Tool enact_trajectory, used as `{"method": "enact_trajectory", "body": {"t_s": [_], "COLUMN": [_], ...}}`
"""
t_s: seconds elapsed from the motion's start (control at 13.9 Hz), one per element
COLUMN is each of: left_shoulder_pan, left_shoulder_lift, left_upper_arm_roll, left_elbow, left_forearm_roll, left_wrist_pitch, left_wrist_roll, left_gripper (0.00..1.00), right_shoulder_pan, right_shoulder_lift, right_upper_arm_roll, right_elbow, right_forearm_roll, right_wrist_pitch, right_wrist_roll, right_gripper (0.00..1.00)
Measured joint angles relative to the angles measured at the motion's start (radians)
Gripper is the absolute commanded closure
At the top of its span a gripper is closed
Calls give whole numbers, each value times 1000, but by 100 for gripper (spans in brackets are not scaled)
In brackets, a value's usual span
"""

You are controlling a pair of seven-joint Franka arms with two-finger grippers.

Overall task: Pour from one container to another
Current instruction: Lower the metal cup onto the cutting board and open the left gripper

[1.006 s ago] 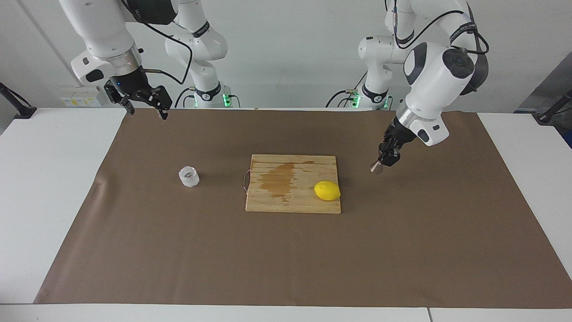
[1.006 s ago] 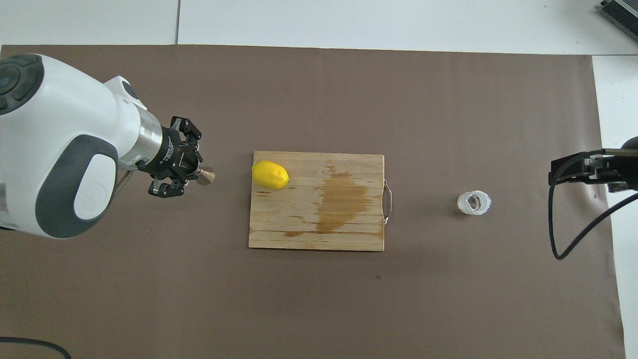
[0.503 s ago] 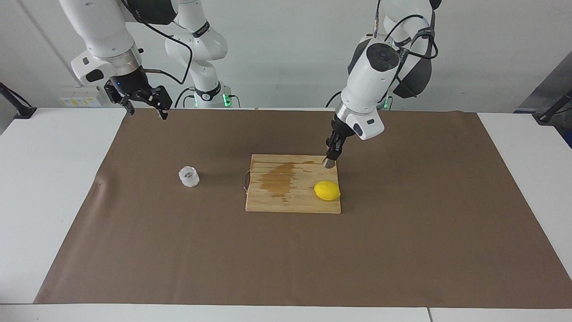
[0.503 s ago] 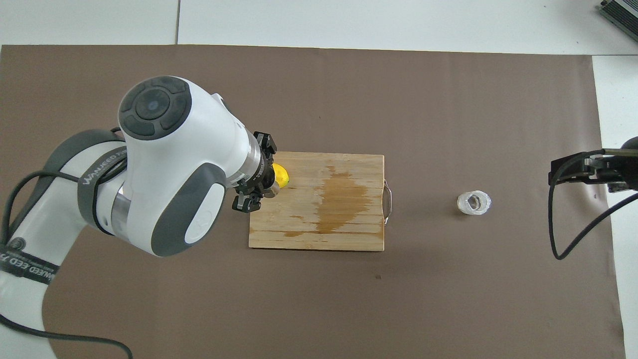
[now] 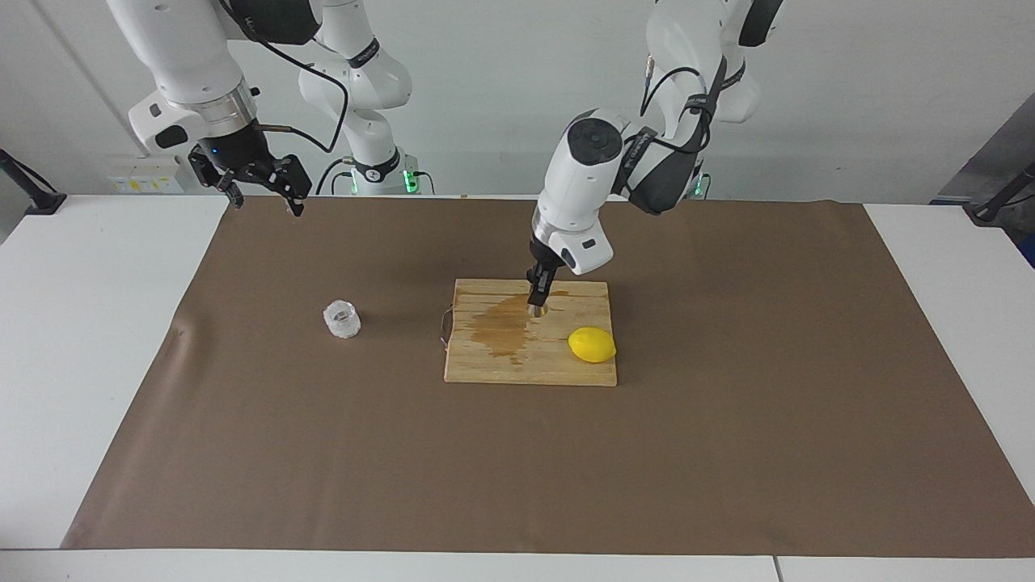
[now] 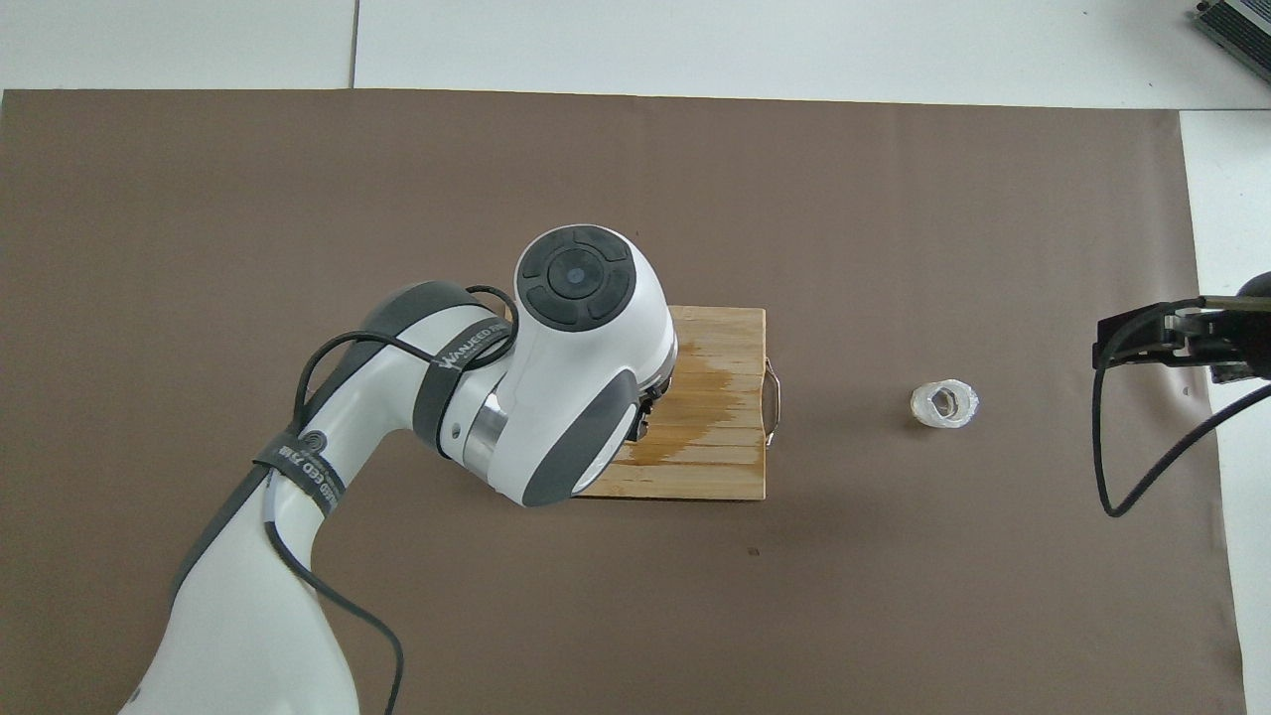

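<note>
Left gripper (image 5: 536,301) shifted over board (image 5: 485,368), hiding jigger (image 5: 534,309).

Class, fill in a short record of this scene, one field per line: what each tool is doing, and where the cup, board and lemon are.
left tool: shut on the metal jigger, over the cutting board
right tool: open, waiting by its own end of the table
glass cup: on the brown mat, toward the right arm's end
lemon: on the board
board surface: wet stain
</note>
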Motion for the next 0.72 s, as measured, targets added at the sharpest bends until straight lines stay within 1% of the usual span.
{"method": "enact_trajectory", "body": {"t_s": [0.14,0.43,0.72], "left_shoulder_pan": [-20,-22,-42], "left_shoulder_lift": [42,50,61], "left_upper_arm_roll": [0,2,2], "left_elbow": [34,46,46], "left_forearm_roll": [13,16,20], "left_wrist_pitch": [8,52,70], "left_wrist_roll": [-21,-44,-68], "left_gripper": [100,100,100], "right_shoulder_pan": [0,0,0], "right_shoulder_lift": [0,0,0], "right_upper_arm_roll": [0,0,0], "right_elbow": [0,0,0], "right_forearm_roll": [0,0,0], "right_wrist_pitch": [0,0,0], "right_wrist_roll": [0,0,0], "right_gripper": [0,0,0]}}
